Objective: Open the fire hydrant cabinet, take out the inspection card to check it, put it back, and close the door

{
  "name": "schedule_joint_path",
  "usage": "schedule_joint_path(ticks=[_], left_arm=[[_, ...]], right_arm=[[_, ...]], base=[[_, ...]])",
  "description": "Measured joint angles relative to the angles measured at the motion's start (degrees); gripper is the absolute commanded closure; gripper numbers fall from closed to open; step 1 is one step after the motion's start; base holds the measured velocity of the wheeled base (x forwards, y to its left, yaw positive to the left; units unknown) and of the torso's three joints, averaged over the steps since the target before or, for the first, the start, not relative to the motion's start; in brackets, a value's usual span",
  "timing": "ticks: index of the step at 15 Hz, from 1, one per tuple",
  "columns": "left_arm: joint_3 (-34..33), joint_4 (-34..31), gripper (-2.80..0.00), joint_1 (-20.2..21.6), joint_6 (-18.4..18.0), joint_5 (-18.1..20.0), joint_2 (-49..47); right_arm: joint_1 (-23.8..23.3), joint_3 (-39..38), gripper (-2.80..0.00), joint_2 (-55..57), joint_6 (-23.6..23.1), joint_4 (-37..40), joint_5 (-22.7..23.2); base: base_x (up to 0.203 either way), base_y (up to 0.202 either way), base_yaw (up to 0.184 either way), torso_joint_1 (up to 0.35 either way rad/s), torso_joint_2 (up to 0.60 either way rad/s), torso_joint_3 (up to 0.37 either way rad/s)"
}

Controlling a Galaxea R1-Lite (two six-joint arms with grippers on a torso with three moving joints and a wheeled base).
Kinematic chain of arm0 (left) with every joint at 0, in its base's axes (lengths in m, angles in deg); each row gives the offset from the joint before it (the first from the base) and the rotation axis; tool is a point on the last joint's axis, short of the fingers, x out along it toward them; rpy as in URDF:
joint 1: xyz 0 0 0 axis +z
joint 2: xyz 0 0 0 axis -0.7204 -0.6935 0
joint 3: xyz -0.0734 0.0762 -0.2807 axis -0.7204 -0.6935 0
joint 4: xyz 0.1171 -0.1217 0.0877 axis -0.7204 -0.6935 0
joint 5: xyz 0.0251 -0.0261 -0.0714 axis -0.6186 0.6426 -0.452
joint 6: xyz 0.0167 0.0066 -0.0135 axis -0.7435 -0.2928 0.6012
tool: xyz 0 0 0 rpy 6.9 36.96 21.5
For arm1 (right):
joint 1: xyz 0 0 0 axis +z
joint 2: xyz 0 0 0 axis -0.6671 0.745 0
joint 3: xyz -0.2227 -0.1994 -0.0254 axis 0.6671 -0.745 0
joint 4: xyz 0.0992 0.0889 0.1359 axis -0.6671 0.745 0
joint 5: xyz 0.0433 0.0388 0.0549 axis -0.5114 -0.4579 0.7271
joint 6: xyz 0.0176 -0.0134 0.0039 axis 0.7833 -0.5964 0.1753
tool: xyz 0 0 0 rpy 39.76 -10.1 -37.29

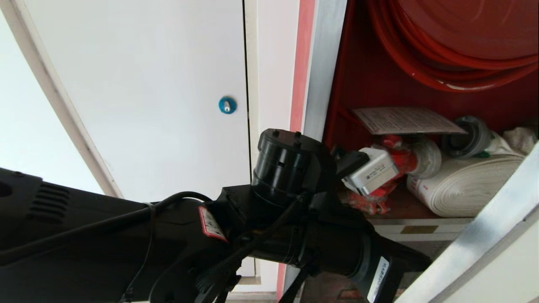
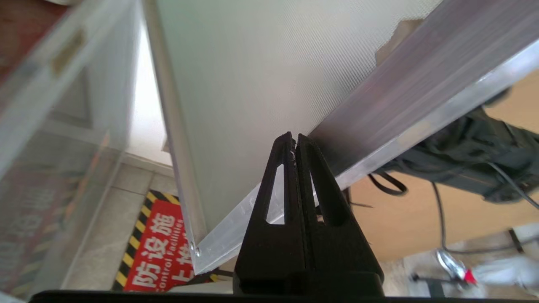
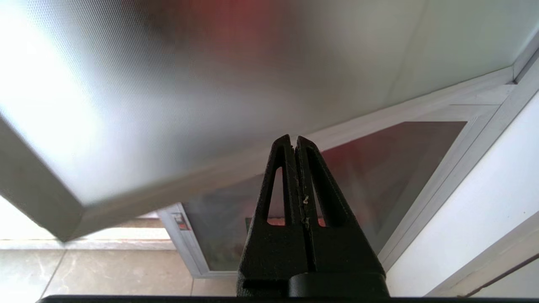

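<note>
Head view: fire hydrant cabinet (image 1: 362,75) stands open; inspection card (image 1: 404,120) rests above the red valve (image 1: 396,162).

Left wrist view: left claw (image 2: 294,136) pressed together against the door (image 2: 261,75); advise steady pushing.

Right wrist view: right claw (image 3: 294,139) pressed together, idle.

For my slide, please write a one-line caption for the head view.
Left arm reaches toward the open fire hydrant cabinet, where the inspection card lies above the red valve.
</note>
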Motion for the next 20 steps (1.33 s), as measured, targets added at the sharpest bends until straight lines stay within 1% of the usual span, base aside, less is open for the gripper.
schedule_joint_path(ticks=[8, 13, 20], left_arm=[[-0.38, 0.02, 0.00, -4.43, -0.01, 0.02, 0.16], [-0.74, 0.01, 0.00, -7.21, -0.06, -0.64, -0.02], [-0.68, 0.00, 0.00, -8.66, 0.00, -0.72, 0.00]], right_arm=[[0.00, 0.00, 0.00, 0.00, -0.05, 0.00, 0.00], [0.00, 0.00, 0.00, 0.00, -0.09, 0.00, 0.02], [0.00, 0.00, 0.00, 0.00, -0.13, 0.00, 0.05]], base=[[0.000, 0.000, 0.000, 0.000, 0.00, 0.000], [0.000, 0.000, 0.000, 0.000, 0.00, 0.000], [0.000, 0.000, 0.000, 0.000, 0.00, 0.000]])
